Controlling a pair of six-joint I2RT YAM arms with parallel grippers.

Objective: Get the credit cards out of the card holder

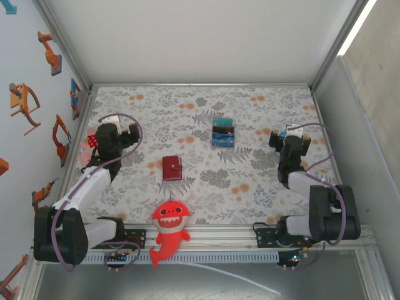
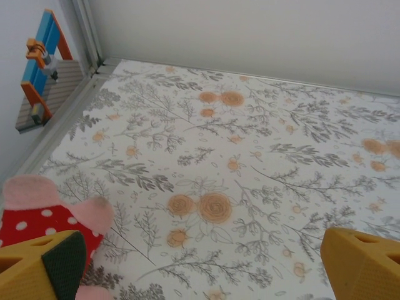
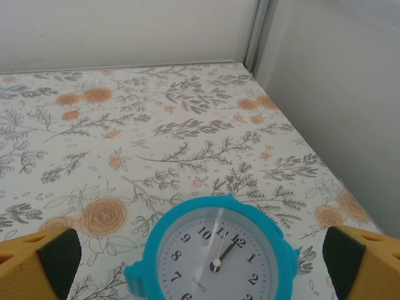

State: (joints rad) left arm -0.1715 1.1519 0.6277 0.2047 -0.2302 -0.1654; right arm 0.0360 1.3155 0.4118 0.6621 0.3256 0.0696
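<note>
Centrally, card holder [image 1: 172,167]: dark red, squarish, flat.

My claw [image 3: 201,256]: jaws spread wide, gripping nothing.
My fingers [image 3: 28,265]: yellow with dark pads, one in each bottom corner.
Clock [image 3: 215,250]: round, bright blue rim, white face with black numerals. It lies below me between my fingers, apart from both, cut off by the bottom edge.
Clock hands: both point up, towards 12 and 1.
Tablecloth [image 3: 156,125]: white, with grey leaves and orange flowers.
Back wall [image 3: 125,31]: plain white.
Side wall [image 3: 331,94]: grey, on my right.
Corner post [image 3: 261,31]: pale metal, where the walls meet.
</note>
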